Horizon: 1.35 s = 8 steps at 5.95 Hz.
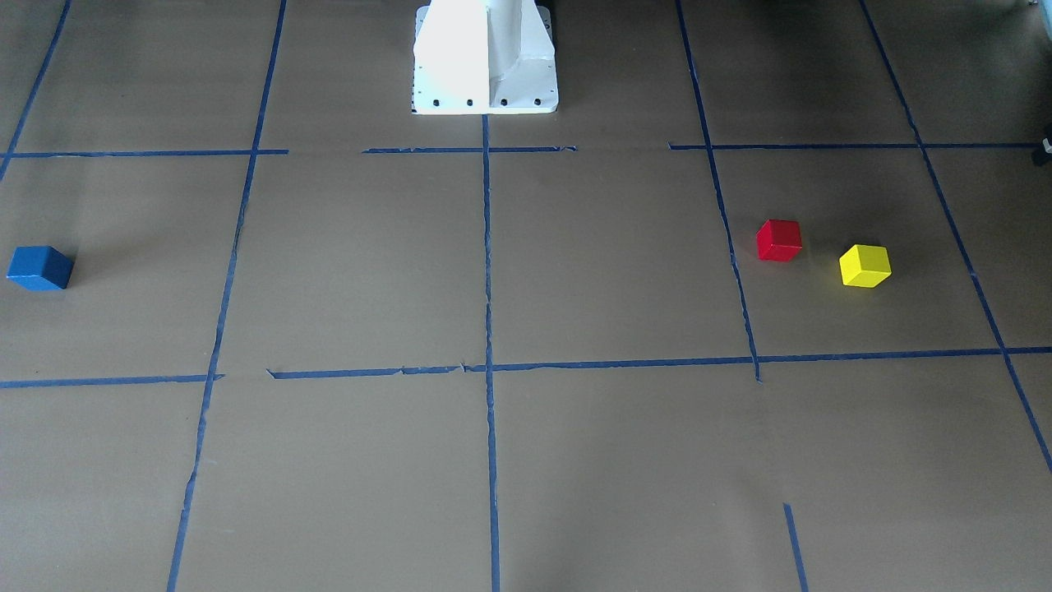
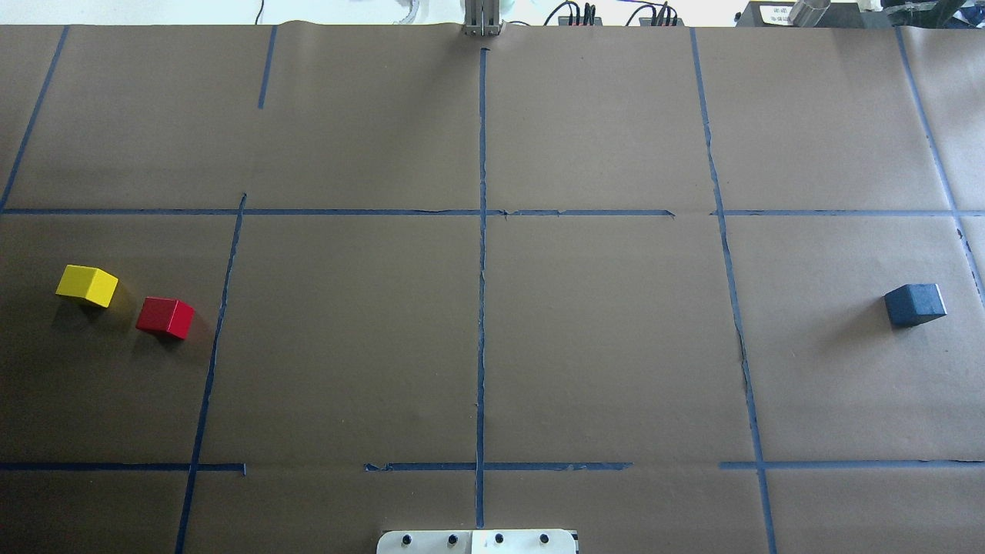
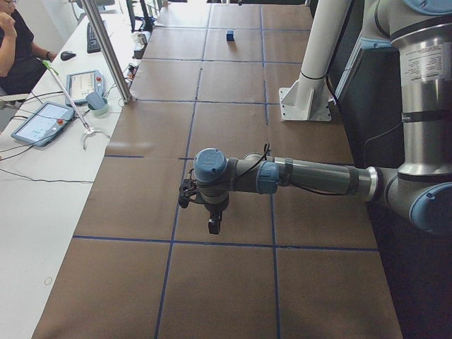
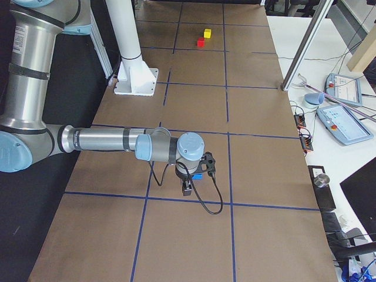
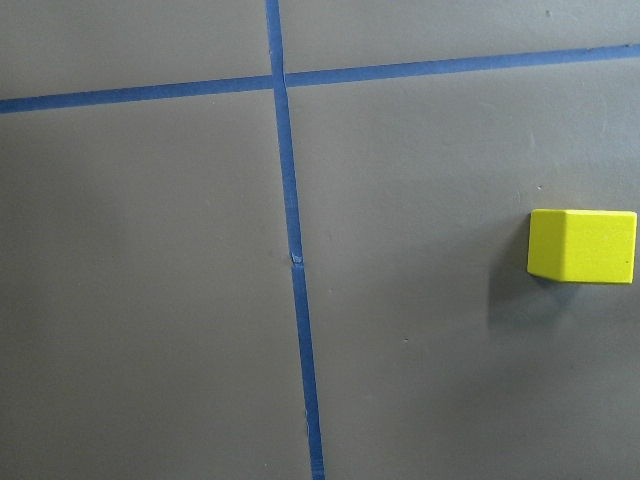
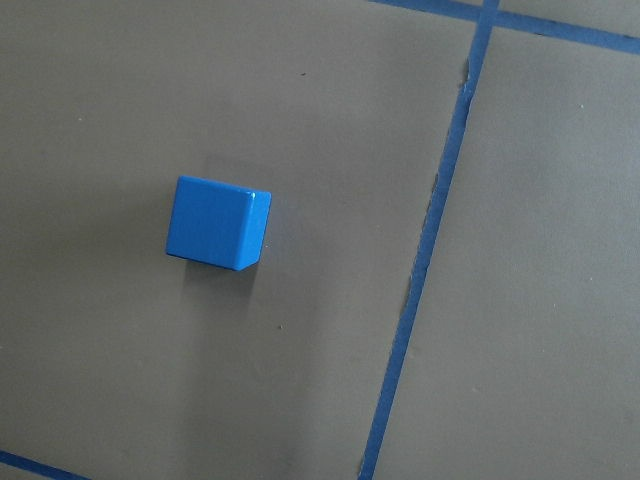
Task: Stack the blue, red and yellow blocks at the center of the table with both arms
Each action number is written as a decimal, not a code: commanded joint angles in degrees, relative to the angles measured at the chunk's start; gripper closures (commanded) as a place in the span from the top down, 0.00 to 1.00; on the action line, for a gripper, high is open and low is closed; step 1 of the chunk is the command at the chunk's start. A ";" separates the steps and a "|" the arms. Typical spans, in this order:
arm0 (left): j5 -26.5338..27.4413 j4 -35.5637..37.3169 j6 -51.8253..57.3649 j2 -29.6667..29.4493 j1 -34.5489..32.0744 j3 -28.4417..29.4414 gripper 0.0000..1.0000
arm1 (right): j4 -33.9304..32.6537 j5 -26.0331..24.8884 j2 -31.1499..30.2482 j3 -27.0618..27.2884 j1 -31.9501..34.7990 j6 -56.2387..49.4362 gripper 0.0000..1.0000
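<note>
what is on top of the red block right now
Nothing: the red block shows a bare top face overhead and from the front. The yellow block sits beside it, apart. The red one's underside, against the brown paper, is hidden.

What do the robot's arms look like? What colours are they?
The left arm and right arm are shiny silver tubes with round light-blue caps at the joints. The left gripper and right gripper are small and dark. A black cable loops under the right wrist.

blue block [image 6: 215, 222]: glossy, smooth | yellow block [image 5: 583, 246]: matt | table [image 2: 616, 346]: matt brown paper
</note>
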 commanded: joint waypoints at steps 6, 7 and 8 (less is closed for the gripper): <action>0.21 -1.08 1.32 0.55 0.01 0.25 1.00 | 0.25 -0.26 -0.04 0.14 0.17 -0.43 1.00; 0.12 -1.17 0.88 0.47 0.01 -0.19 1.00 | 0.94 -0.08 0.05 0.06 0.08 -0.43 1.00; 0.21 -1.17 0.79 0.12 0.01 -1.07 1.00 | 7.04 0.01 -0.04 -1.86 -0.10 -0.17 1.00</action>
